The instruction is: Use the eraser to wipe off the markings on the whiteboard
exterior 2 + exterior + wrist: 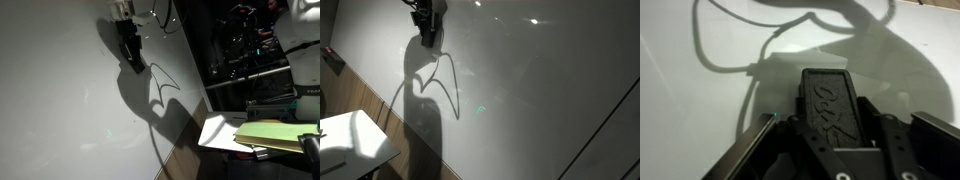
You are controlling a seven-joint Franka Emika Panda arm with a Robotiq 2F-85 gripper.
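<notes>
Currently the eraser [825,90] is gripped by the pincer [825,120] off the whiteboard [680,90]; a small green marking is still visible, wiping seemingly unfinished.

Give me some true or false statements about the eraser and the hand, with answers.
The hand is open and empty. False: it is shut on the eraser.
The eraser points toward the whiteboard. True.
The hand casts a dark shadow on the whiteboard. True.
In both exterior views the hand is low on the whiteboard. False: it is near the top of each picture.
</notes>
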